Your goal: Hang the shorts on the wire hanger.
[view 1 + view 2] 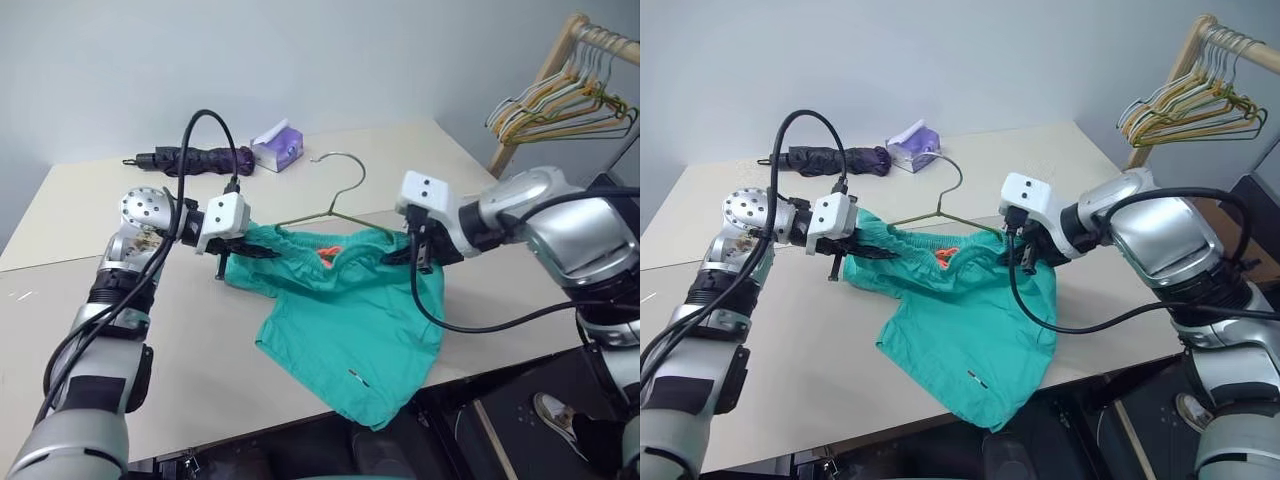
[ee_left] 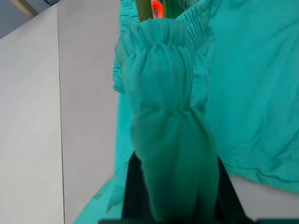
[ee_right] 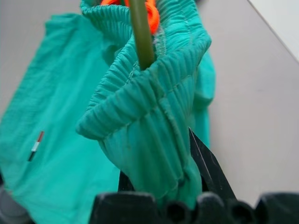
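both grippers, left [image 1: 243,250] and right [image 1: 418,252], pinch the shorts [image 1: 345,325] waistband between them; the wire hanger [image 1: 335,205] could slip free if either loosens.

Pale beige desk [image 1: 80,210] against a plain grey wall. At far edge: folded dark umbrella [image 1: 195,158] lying flat, purple tissue box [image 1: 277,147] just beside it, white tissue sticking up. Off to the right, wooden rack [image 1: 560,60] with bunch of pale multicoloured hangers [image 1: 560,105] hung from its rail.
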Motion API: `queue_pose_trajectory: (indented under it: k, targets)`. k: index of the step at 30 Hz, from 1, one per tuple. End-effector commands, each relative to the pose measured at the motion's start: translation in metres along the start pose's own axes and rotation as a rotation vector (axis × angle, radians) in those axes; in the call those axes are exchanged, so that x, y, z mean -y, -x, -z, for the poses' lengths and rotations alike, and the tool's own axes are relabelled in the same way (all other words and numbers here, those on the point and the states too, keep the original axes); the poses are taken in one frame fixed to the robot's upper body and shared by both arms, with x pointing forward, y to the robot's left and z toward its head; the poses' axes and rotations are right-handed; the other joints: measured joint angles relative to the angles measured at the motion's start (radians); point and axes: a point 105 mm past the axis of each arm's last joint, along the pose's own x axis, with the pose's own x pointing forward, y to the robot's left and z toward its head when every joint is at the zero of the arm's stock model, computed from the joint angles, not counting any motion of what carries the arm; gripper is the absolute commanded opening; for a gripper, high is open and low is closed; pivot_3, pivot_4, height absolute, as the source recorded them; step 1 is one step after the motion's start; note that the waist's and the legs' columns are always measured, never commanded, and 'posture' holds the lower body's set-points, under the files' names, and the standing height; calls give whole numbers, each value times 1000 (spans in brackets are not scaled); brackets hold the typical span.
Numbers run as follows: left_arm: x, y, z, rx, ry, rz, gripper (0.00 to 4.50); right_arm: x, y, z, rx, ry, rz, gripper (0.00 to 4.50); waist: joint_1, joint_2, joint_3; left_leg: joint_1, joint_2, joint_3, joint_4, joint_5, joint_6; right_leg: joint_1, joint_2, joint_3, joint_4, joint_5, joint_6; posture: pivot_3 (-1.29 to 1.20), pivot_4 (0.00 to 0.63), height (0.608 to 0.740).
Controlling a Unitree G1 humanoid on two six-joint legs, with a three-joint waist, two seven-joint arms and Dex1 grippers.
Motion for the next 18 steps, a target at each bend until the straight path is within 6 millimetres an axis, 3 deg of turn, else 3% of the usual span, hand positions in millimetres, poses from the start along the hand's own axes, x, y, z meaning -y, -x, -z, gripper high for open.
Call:
queue_pose_trajectory:
  k: [1, 10, 13, 15, 18]
  targets:
    - [-13, 4, -19, 67, -32, -32, 1657, -1, 16, -6, 71, -17, 62, 0, -1, 0, 0, 0, 0, 0, 0, 0, 0, 0, 0, 0, 0, 0, 0, -213, 0, 740]
    - [-43, 28, -15, 68, 21, -265, 4423, -13, 29, 26, 122, -225, 134, 0, -5, 0, 0, 0, 0, 0, 0, 0, 0, 1, 0, 0, 0, 0, 0, -216, 11, 740]
    - [-65, 44, -24, 139, 52, -469, 4470, -16, 36, 41, 139, -339, 196, 0, -2, 0, 0, 0, 0, -1, 0, 0, 0, 1, 0, 0, 0, 0, 0, -214, 22, 740]
    - [-71, 48, -39, 218, 68, -518, 4470, -17, 41, 50, 149, -399, 242, 0, 1, 0, 0, 0, 0, -1, 0, 0, 0, 1, 0, 0, 0, 0, 0, -213, 25, 740]
    - [-59, 43, -83, 432, 158, -458, 4470, -11, 50, 72, 146, -518, 378, 0, 3, 0, 0, -1, 0, -1, 0, 0, 0, 1, 0, 0, 0, 0, 0, -217, 31, 740]
